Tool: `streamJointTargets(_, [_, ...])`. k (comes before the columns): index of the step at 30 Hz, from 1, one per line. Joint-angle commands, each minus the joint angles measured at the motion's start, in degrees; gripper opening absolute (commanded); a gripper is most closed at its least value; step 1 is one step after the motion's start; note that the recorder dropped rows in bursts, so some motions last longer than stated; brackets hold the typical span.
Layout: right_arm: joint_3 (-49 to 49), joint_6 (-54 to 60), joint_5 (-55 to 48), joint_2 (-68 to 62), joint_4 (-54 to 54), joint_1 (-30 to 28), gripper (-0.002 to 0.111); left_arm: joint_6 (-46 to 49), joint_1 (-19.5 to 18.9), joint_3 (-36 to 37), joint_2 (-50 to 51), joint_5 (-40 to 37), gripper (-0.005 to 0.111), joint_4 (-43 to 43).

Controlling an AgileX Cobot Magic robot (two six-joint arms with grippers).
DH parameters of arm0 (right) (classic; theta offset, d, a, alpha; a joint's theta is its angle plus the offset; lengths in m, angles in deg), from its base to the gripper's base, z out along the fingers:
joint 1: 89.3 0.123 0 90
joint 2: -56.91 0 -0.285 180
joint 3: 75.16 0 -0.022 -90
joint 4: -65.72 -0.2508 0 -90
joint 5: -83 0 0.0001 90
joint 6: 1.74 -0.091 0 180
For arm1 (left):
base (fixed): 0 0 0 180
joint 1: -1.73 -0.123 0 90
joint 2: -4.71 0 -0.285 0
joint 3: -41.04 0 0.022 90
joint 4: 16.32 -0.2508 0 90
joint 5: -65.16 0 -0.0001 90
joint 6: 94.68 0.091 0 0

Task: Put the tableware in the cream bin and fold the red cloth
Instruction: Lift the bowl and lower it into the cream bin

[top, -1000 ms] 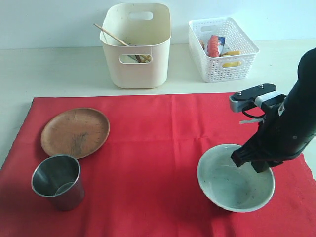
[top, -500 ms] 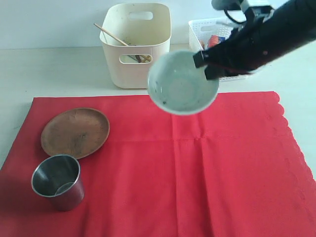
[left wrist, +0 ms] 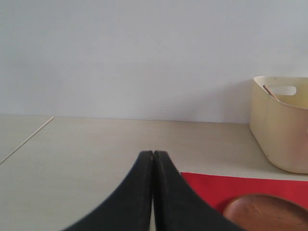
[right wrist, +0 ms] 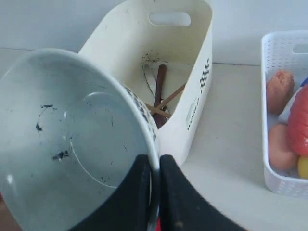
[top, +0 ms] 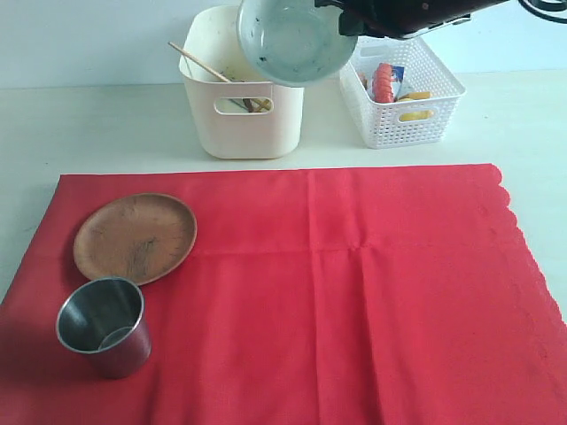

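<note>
My right gripper [top: 347, 19] [right wrist: 155, 161] is shut on the rim of the pale green-white bowl [top: 283, 40] [right wrist: 67, 139], holding it tilted in the air above the cream bin [top: 244, 115] [right wrist: 187, 77]. Inside the bin lie chopsticks [top: 199, 60], a dark spoon [right wrist: 160, 91] and a knife. The wooden plate [top: 135, 235] [left wrist: 269, 211] and the steel cup [top: 102, 323] rest on the left part of the red cloth [top: 354, 301], which lies flat on the table. My left gripper [left wrist: 153, 155] is shut and empty, well above the table beside the cloth's corner.
A white lattice basket [top: 399, 84] [right wrist: 284, 110] with food items stands right of the cream bin. A pale wall runs behind the table.
The right gripper lifted the bowl off the cloth's right side and carried it up and back to above the cream bin. The plate and cup stayed put.
</note>
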Motion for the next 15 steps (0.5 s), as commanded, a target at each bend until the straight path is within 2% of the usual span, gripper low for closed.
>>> streamJointTargets(1, [-4.87, 0.01, 2.22, -4.99, -1.82, -0.1, 0.0, 0.16, 0.46, 0.02, -0.33, 0.1, 0.003, -0.05])
streamJointTargets(15, [-21.65, -0.07, 1.6, -18.11, -5.86, -0.1, 0.0, 0.16, 0.46, 0.02, -0.33, 0.1, 0.003, -0.05])
